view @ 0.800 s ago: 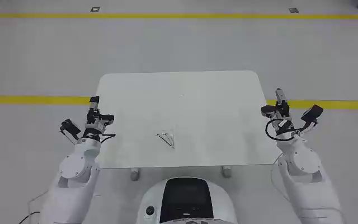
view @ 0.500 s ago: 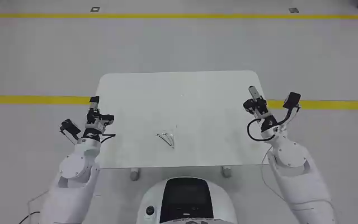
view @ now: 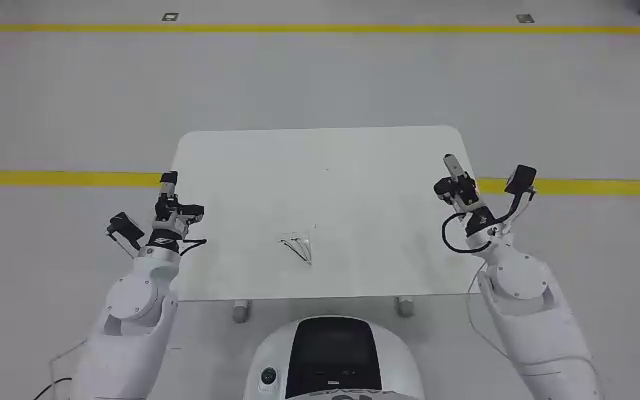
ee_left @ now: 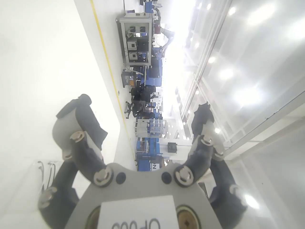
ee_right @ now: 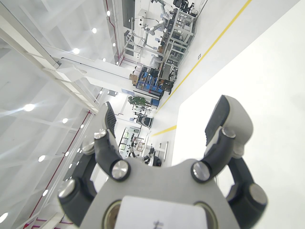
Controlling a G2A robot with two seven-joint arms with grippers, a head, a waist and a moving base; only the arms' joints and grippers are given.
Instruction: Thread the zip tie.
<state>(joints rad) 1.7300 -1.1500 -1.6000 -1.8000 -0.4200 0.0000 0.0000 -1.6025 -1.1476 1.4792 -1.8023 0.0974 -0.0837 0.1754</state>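
Observation:
Two thin dark zip ties [view: 298, 247], close together in a rough V, lie on the white table [view: 320, 170] near the middle of its front edge. My left gripper [view: 168, 180] is held at the table's left edge, pointing away from me, well left of the zip ties. In the left wrist view the left gripper [ee_left: 143, 110] is open with nothing between its fingers. My right gripper [view: 451, 162] sits just over the table's right edge, far right of the zip ties. The right wrist view shows the right gripper [ee_right: 164, 110] open and holding nothing.
Yellow floor lines [view: 60, 178] run past the table on both sides. The room behind holds racks and equipment [ee_right: 166, 34], far from the table.
The right arm has swung inward from beyond the table's right side to over its right edge, then held still. The left arm and the zip ties have not moved.

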